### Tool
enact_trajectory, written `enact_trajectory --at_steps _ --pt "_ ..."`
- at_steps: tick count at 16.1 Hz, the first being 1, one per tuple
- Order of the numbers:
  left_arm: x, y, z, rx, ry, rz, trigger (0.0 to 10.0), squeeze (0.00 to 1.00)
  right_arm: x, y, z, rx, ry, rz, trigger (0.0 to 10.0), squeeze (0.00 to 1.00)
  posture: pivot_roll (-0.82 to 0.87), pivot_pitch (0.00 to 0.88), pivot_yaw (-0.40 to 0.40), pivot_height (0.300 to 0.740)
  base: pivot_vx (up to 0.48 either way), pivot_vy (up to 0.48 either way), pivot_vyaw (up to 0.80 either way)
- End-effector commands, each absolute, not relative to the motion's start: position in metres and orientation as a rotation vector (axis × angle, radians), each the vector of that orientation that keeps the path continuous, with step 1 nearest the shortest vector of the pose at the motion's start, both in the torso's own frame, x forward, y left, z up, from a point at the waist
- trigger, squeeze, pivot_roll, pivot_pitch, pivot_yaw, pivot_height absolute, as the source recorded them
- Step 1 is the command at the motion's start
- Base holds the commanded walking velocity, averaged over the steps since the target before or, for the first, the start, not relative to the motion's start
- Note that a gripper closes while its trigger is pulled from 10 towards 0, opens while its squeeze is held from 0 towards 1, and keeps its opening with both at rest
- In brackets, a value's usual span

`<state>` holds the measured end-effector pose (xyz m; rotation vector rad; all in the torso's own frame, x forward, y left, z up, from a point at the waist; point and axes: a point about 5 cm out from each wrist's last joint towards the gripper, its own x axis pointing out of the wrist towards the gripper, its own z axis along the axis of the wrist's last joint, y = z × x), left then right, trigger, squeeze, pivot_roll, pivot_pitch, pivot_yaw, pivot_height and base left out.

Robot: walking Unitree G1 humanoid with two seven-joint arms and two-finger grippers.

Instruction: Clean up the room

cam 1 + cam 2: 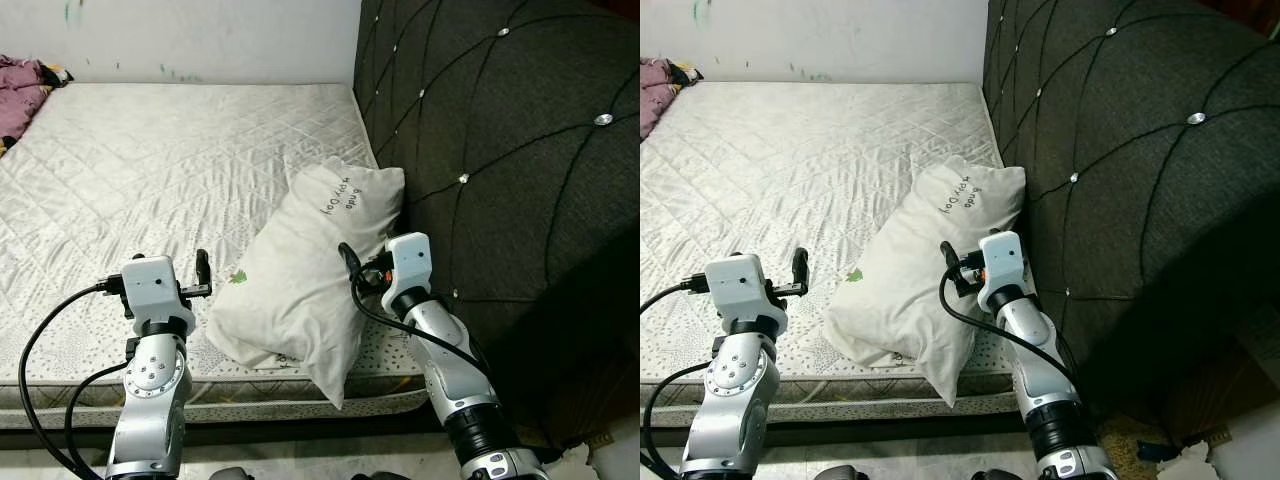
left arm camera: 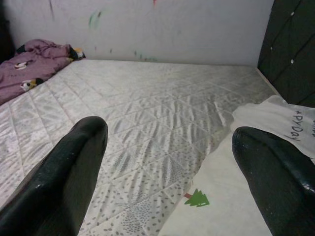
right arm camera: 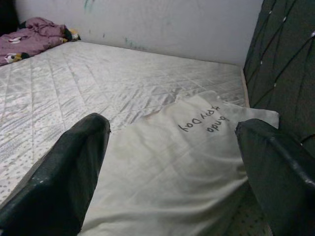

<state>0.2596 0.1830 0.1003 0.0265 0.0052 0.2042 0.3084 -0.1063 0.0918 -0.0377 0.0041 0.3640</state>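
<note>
Evidently the robot is squaring up to the white pillow [image 1: 305,275], which is lying askew at the mattress [image 1: 150,170] edge, its far corner against the dark tufted headboard [image 1: 500,150]. The left pincer [image 1: 203,272] and right pincer [image 1: 349,262] are both hanging open, flanking it. Next it probably needs to close in and grip. A purple blanket [image 2: 34,61] is sitting bunched in the far corner.

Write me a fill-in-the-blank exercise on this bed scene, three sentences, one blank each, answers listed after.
1. The white pillow lies on the mattress next to the dark tufted ____.
2. The fingers of the left gripper and the right gripper stand ____, holding nothing.
3. The crumpled bedding at the far corner of the mattress is ____ in colour.

Missing words: headboard; open; purple
</note>
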Motion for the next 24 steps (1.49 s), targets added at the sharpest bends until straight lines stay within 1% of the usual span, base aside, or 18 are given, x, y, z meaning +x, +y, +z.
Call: enact_trajectory --at_steps 1,7,16,24 --pt "0.2612 0.1844 0.1029 0.027 -0.005 0.21 10.0 0.0 0.3088 -0.1055 0.0959 -0.038 -0.009 0.376 10.0 0.0 0.01 0.004 -0.01 0.74 0.0 0.0 0.0" --pt "0.2615 0.1841 0.1029 0.023 -0.002 0.209 10.0 0.0 0.3087 -0.1054 0.0961 -0.035 -0.006 0.38 10.0 0.0 0.01 0.009 -0.01 0.74 0.0 0.0 0.0" --pt "0.2615 0.1824 0.1025 0.012 0.004 0.204 10.0 0.0 0.3086 -0.1057 0.0965 -0.034 -0.002 0.389 10.0 0.0 0.01 0.022 -0.014 0.676 0.0 0.0 0.0" --pt "0.2607 0.1878 0.1006 -0.001 0.019 0.256 10.0 0.0 0.3088 -0.1058 0.0959 -0.029 0.006 0.398 10.0 0.0 0.01 0.026 -0.018 0.676 0.0 0.0 0.0"
